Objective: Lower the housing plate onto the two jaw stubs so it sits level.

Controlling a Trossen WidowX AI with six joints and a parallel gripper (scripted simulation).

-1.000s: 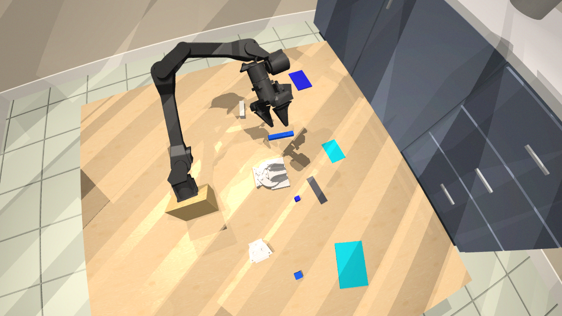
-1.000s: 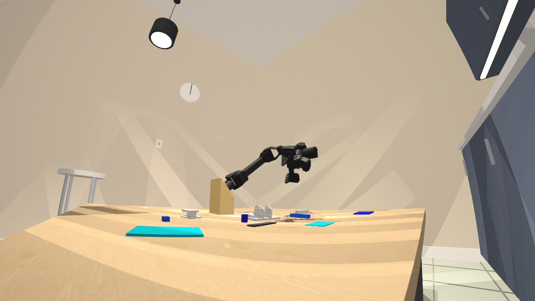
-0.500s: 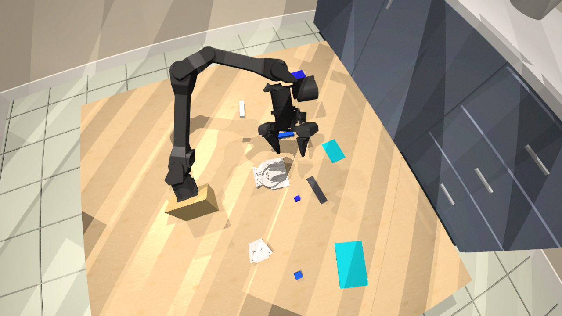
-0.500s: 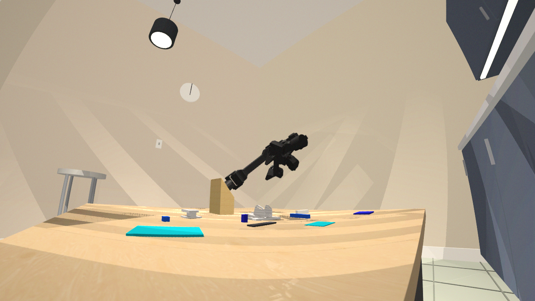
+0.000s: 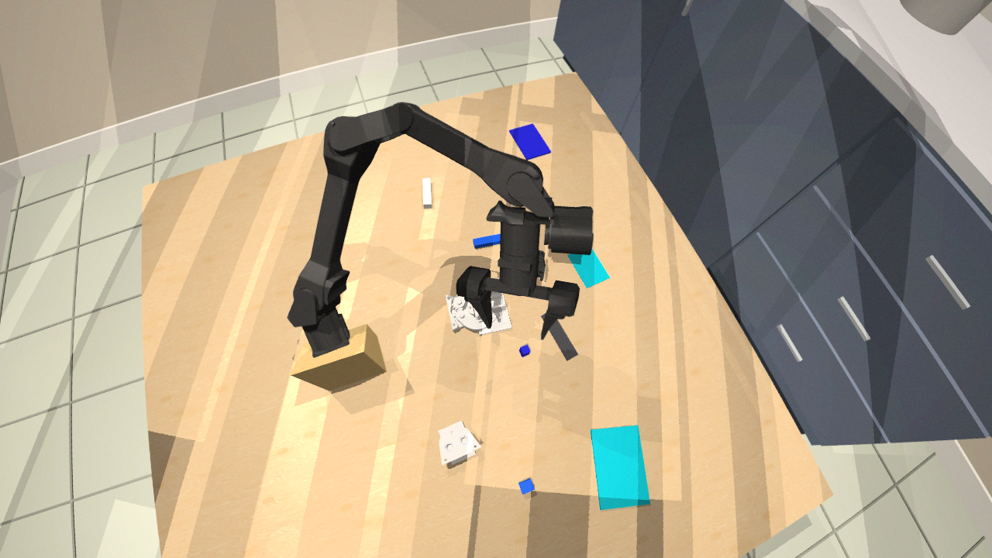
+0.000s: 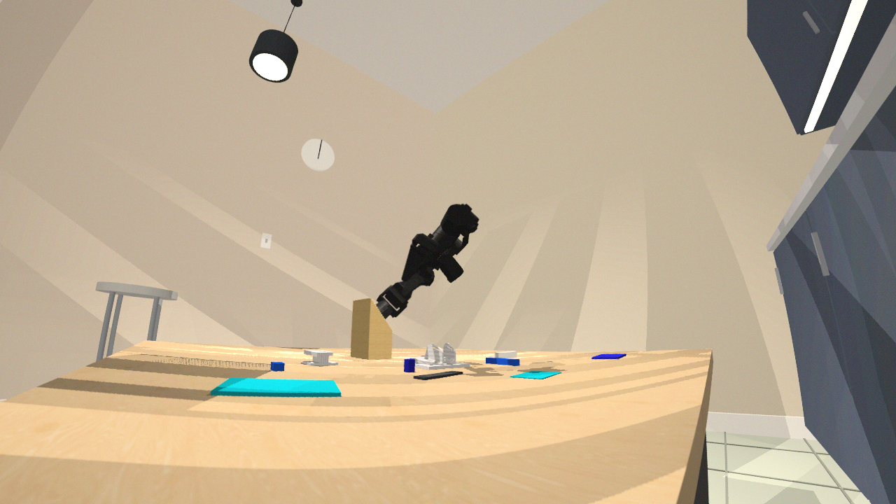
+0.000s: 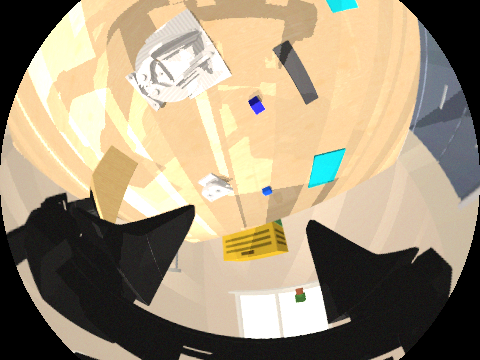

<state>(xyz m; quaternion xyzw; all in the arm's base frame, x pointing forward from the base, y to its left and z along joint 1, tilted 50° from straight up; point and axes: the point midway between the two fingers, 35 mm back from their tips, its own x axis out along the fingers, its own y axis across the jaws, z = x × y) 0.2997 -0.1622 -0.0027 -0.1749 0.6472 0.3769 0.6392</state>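
"Where is the housing plate?" asks the first onlooker.

"A small white housing plate with slanted sides and two round features on its face (image 5: 457,442) (image 6: 320,358) (image 7: 216,187) sits on the pale, striped wooden table (image 5: 416,506) (image 6: 438,438) (image 7: 195,145), well apart from the jaw assembly," the second replies. "A bright blue cube (image 5: 526,485) (image 6: 277,365) (image 7: 267,191) is near it, with the large cyan rectangular panel (image 5: 620,467) (image 6: 275,387) (image 7: 326,168) beyond."

"And the jaws?"

"Two upright jaws rise from the white square-based assembly (image 5: 502,318) (image 6: 442,365) (image 7: 215,67), pictured near the small dark blue cube (image 5: 524,350) (image 6: 409,365) (image 7: 257,105) and the flat dark grey strip (image 5: 563,339) (image 6: 438,375) (image 7: 299,75). The housing plate is not on their stubs."

"What of the gripper?"

"The black two-fingered gripper (image 5: 516,332) (image 6: 416,276) (image 7: 252,219) is spread almost fully open, with nothing in its grasp. From above, one finger overlaps the assembly. The wrist view shows a gap between that white piece and both fingertips."

"And the arm?"

"The jointed black robot arm (image 5: 332,222) (image 6: 442,241), mounted on a tan wedge-shaped block (image 5: 339,360) (image 6: 370,329) (image 7: 114,175), arches over the table. At the far side, a blue bar (image 5: 487,240) (image 6: 502,361) lies partly hidden from above."
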